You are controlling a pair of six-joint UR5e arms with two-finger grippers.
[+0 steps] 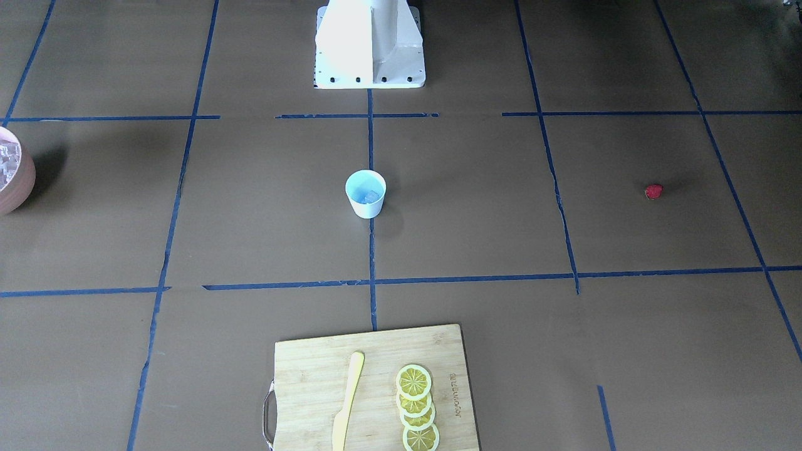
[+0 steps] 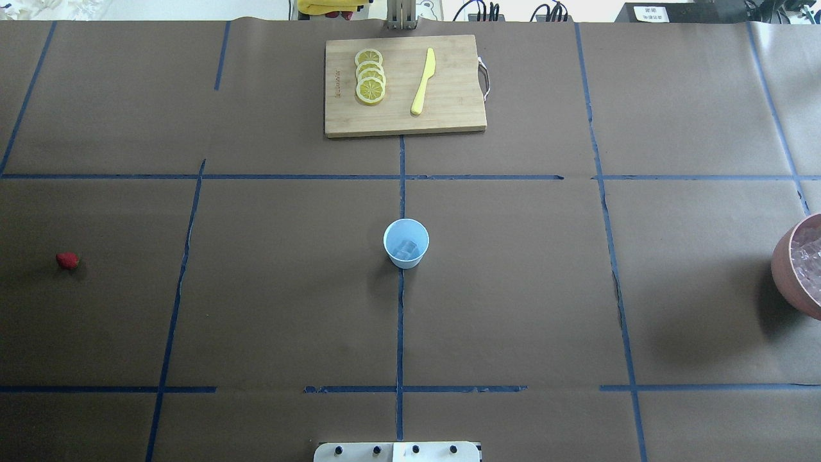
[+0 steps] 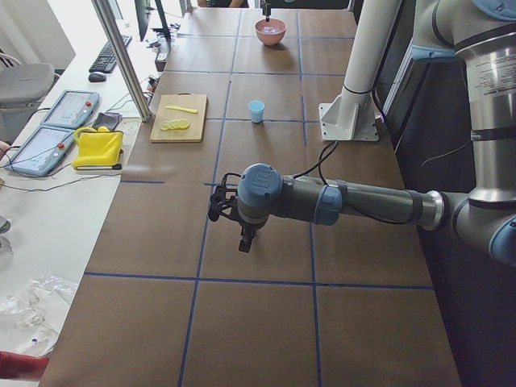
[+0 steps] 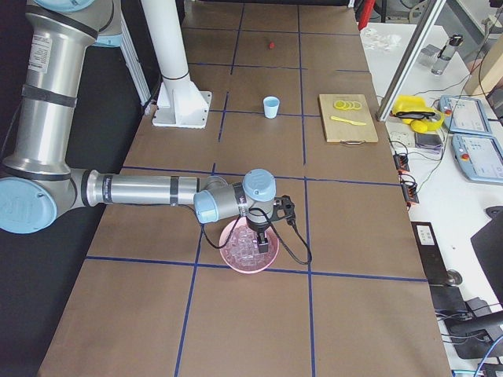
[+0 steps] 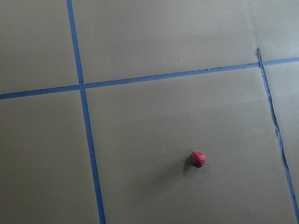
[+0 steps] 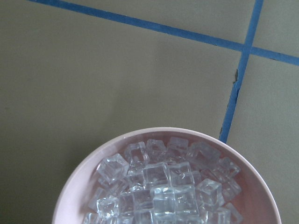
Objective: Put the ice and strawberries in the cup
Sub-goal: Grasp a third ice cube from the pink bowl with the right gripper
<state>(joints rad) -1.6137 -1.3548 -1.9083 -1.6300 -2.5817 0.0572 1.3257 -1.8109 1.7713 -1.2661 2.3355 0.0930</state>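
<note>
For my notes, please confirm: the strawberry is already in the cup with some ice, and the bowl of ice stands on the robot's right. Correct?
No. The strawberry is not in the cup; it lies on the table far to the robot's left, as the overhead view shows. The ice in the cup and the bowl on the right are correct.
</note>
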